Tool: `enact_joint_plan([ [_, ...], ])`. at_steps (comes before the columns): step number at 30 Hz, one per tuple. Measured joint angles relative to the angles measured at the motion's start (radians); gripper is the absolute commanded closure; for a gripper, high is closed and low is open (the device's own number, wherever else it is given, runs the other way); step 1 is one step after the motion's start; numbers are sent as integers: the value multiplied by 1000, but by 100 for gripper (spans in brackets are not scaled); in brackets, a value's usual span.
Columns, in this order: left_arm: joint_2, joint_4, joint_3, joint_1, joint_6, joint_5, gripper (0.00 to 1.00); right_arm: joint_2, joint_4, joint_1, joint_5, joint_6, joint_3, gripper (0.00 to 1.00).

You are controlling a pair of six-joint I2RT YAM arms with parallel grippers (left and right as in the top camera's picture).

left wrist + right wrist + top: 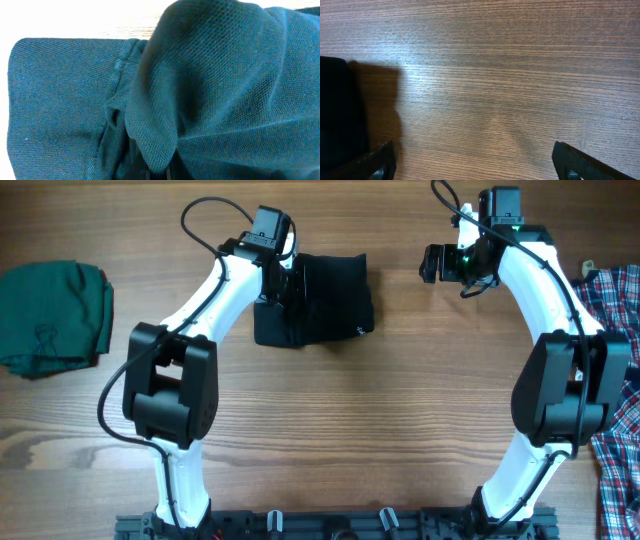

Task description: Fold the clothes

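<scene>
Two arms over the wooden table (330, 430); three garments in the overhead view.

- Black shirt (330, 295): lies folded into a compact, roughly rectangular bundle at the far centre of the table, left of the midline. A small white mark shows near its lower right edge.
- Left gripper (283, 280): on the bundle, left of its middle. In the left wrist view the knit fabric (225, 75) fills the frame, and a fold of it rises up close to the lens and narrows toward the bottom centre. The fingers are buried under the cloth, so the contact point itself is hidden. Jaws are closed, pinched on that fold of shirt.
- Right gripper (435, 265): near the right of the bundle, apart from it, over bare wood. In the right wrist view the gripper (475, 162) has its fingertips (377, 160) at opposite lower corners, spread fully wide, with nothing between them. The shirt's dark edge (340, 115) sits at the left of that frame.
- Dark green garment (50, 315): folded, at the far left edge, well apart from the shirt.
- Plaid shirt (625, 295): along the right edge, partly behind the right arm.
</scene>
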Motion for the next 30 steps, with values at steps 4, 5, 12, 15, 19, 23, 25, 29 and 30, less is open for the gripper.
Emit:
enact_joint_plan([
  [4,-68,-32,0,23,0,3,96,0,0,0,0,0,0,0],
  [5,-90,-42,0,27,0,3,96,0,0,0,0,0,0,0],
  [12,-113,-118,0,34,0,-52,96,0,0,0,27,0,0,0],
  [15,-113,-128,0,34,0,-77,96,0,-3,0,47,0,0,0],
  [19,-113,-135,0,34,0,-107,96,0,-32,-1,43,-6,0,27],
  [23,-113,-136,0,34,0,-114,96,0,-16,32,-269,-80,0,24],
  [25,-113,-137,0,34,0,-114,96,0,2,74,-325,-106,0,20],
  [29,-113,-135,0,34,0,-114,96,19,56,175,-463,-132,0,20],
  [30,-113,-135,0,34,0,-114,96,30,58,183,-475,-132,0,19],
])
